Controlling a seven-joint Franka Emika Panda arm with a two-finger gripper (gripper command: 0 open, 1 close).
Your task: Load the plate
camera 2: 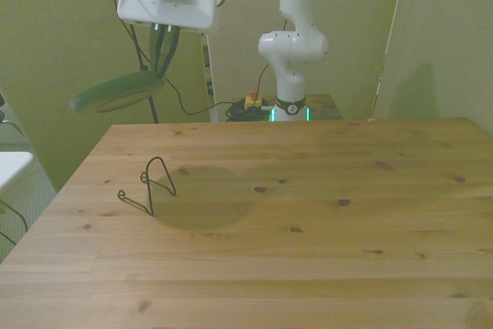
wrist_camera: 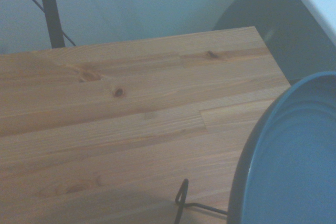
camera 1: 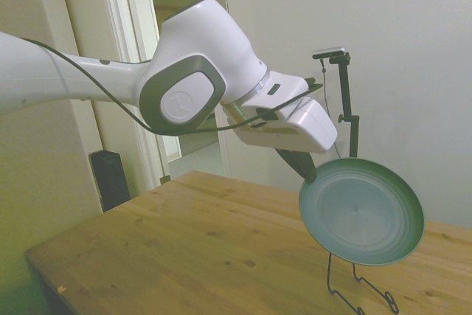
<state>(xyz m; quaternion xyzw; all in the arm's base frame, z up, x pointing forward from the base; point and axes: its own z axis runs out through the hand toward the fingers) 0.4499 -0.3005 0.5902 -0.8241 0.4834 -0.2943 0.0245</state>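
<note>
My gripper (camera 1: 306, 171) (camera 2: 160, 65) is shut on the rim of the teal plate (camera 1: 361, 212) (camera 2: 115, 92) and holds it in the air, tilted. The plate hangs above and a little toward the front view's left of the thin black wire rack (camera 2: 150, 188) (camera 1: 358, 285), which stands on the wooden table (camera 2: 308, 213). In the wrist view the plate's inside (wrist_camera: 294, 156) fills one corner, with a bit of the wire rack (wrist_camera: 184, 200) beside it.
The plate casts a round shadow (camera 2: 204, 198) on the table right beside the rack. A doorway (camera 1: 177, 71) and a dark box (camera 1: 110, 178) stand beyond the table's far side in the side view.
</note>
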